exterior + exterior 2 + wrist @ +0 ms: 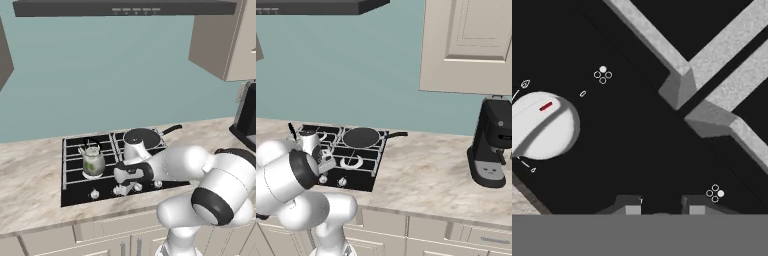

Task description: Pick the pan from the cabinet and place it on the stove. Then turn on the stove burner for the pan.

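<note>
- The pan (142,137) sits on the stove (72,192) over the back right burner, its long black handle pointing right, out past the stove's right edge and over the counter (30,185).
- In the right base view the pan (361,136) lies at the stove's (368,182) back edge, handle toward the coffee machine (491,145), which stands well apart on the counter (426,170).
- A small glass kettle (93,161) stands on the front left burner, upright, clear of the pan.
- The gripper (124,190) is down at the stove's front edge, at the row of silver knobs — a knob (95,193) lies to its left and another to its right.
- In the hand view the two finger tips (628,206) rise at the bottom over the black stove surface (627,150); a narrow gap shows between them, but whether they pinch anything I cannot tell.
- A white knob (543,125) with a red mark lies apart from the tips, near the stove's front edge; grey grate bars (682,85) cross above.
- The cabinet (468,45) hangs on the wall above the coffee machine, its panelled door shut.
</note>
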### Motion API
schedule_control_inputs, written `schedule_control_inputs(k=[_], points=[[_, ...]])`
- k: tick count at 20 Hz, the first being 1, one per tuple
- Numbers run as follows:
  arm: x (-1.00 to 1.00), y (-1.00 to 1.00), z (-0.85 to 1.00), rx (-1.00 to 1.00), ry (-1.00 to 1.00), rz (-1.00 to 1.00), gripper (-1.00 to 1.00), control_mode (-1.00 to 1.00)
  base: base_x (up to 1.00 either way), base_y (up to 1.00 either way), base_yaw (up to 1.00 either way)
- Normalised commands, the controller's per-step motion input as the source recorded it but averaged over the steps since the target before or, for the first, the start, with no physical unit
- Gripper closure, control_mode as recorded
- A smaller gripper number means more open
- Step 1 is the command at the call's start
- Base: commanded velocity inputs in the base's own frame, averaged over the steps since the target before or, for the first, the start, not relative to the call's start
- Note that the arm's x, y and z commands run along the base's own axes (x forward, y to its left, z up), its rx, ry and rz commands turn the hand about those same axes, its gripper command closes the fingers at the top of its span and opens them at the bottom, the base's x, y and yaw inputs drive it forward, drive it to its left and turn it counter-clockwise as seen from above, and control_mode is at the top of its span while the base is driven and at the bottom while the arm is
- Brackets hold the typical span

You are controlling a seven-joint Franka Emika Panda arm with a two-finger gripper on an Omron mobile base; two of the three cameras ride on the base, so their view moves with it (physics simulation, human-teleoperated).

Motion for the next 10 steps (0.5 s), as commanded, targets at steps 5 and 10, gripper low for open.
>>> schedule_control_inputs(k=[5,10], points=[[-0.59,-0.36,-0.49,0.0,0.0,0.22,1.0,-1.0,0.0,0.0,0.0],[-0.58,-0.39,-0.49,0.0,0.0,0.22,1.0,-1.0,0.0,0.0,0.0]])
